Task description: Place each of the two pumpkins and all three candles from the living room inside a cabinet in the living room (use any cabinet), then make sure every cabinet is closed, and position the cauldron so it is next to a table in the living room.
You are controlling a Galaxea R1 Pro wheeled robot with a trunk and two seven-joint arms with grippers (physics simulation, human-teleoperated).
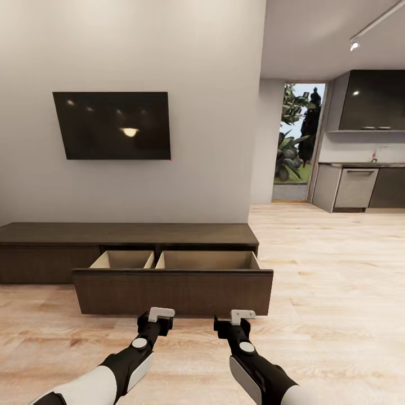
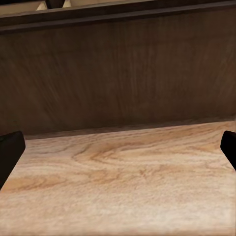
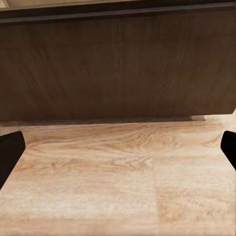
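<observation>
Two end effectors are hanging low over the wood floor [image 1: 337, 270], the left end effector [image 1: 159, 318] and the right end effector [image 1: 241, 320] side by side. Both are holding nothing, with fingers spread wide apart in the wrist views. Both arms are reaching forward and pointing a little down. Just ahead of them, the cabinet [image 1: 124, 233] is showing its pulled-out drawer [image 1: 171, 291], and the pale inside looks bare. I think a good push should be straight and even, both sides together, so the drawer is not going crooked. Far beyond, a dark TV [image 1: 112, 125] is hanging on the wall.
</observation>
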